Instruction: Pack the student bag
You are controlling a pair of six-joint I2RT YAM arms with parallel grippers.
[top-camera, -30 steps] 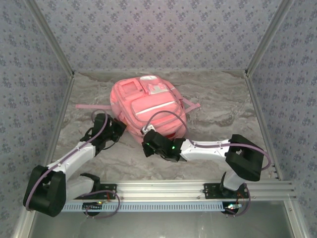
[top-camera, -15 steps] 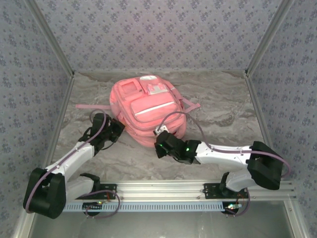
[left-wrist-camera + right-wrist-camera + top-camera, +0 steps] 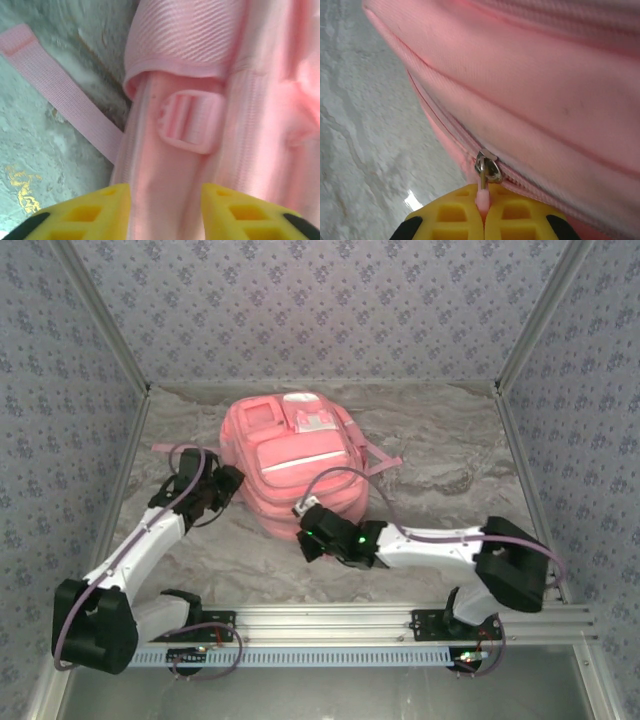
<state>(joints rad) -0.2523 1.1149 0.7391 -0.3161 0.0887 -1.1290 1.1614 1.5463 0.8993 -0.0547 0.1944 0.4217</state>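
The right wrist view showed the right pincer (image 3: 483, 212) clamped shut on the zipper pull (image 3: 482, 194) of the student bag (image 3: 545, 75), which lay mid-bench (image 3: 450, 470), while the left pincer (image 3: 165, 210) stood parted astride its side, so packing seemingly stood at the zip stage, unfinished.

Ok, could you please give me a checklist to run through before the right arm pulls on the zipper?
1. Right gripper shut on the zipper pull: ok.
2. Left gripper holding the pink backpack steady: not ok; its jaws stand apart near the side buckle, pinching nothing.
3. Backpack lying flat on the table, front pockets up: ok.
4. Loose strap clear of that gripper: ok.
5. How far the zip is open: cannot tell.
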